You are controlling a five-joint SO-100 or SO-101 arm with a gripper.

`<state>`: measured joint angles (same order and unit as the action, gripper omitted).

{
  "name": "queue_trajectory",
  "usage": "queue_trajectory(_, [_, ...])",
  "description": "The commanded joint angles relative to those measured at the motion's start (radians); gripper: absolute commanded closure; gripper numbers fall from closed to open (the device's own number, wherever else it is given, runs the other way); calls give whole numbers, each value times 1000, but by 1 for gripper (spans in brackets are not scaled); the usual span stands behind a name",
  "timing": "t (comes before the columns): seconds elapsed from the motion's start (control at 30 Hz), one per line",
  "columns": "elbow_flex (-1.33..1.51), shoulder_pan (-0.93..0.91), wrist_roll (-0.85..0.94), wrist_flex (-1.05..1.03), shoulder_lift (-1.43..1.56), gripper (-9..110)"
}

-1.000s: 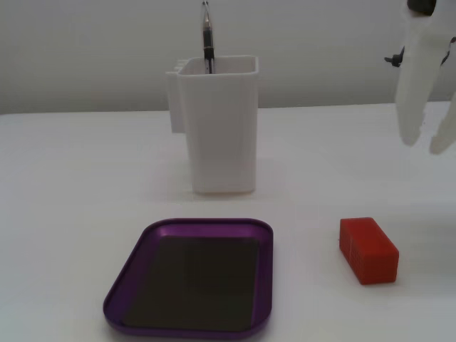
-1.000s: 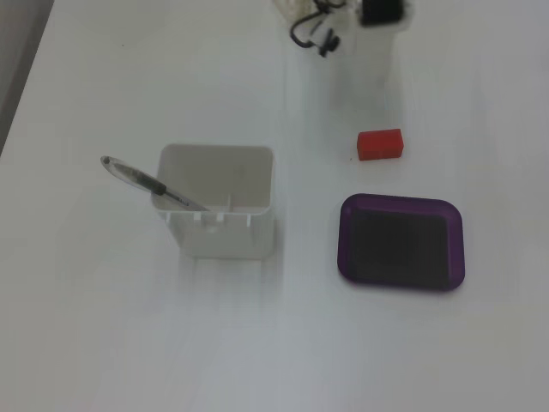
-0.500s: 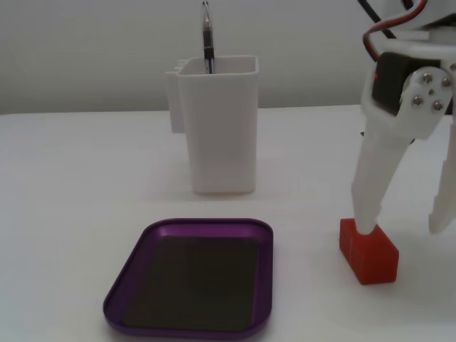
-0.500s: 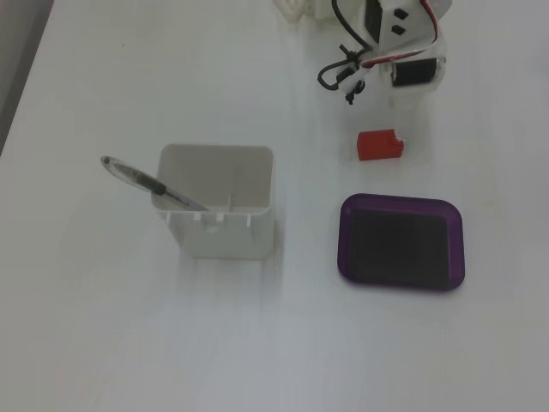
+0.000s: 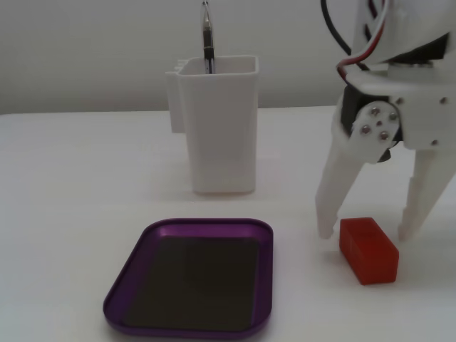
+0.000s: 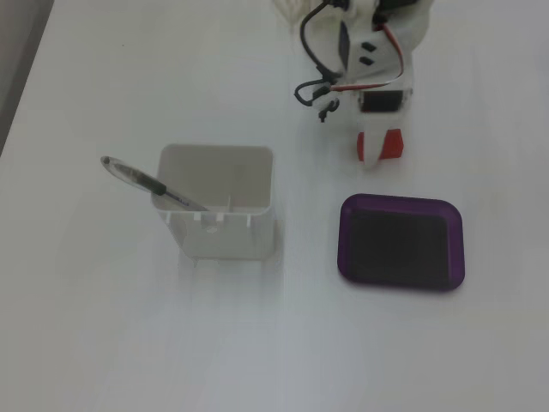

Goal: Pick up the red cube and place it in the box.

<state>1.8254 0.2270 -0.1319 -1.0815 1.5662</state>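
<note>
The red cube [image 5: 368, 250] lies on the white table, an oblong red-orange block. My white gripper [image 5: 369, 231] is open and stands over it, one fingertip at each side of its far end; whether the tips touch it I cannot tell. In a fixed view from above, the red cube [image 6: 390, 143] shows just under my gripper [image 6: 379, 148], with most of the fingers hidden by the arm. The box, a shallow purple tray [image 5: 262, 235] with a dark bottom, sits empty to the left of the cube; from above the purple tray [image 6: 401, 203] lies just below the cube.
A tall white plastic container [image 5: 219, 128] with a pen [image 5: 207, 39] in it stands behind the tray; from above the container [image 6: 219, 206] is left of the tray, its pen [image 6: 150, 183] leaning left. Cables [image 6: 316, 86] hang by the arm.
</note>
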Motion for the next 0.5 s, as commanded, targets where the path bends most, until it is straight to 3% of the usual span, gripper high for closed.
queue_trajectory(0.0, [-35,-23,3,9,-20,80])
queue_trajectory(0.47, [-32,63,-8,29,-37,80])
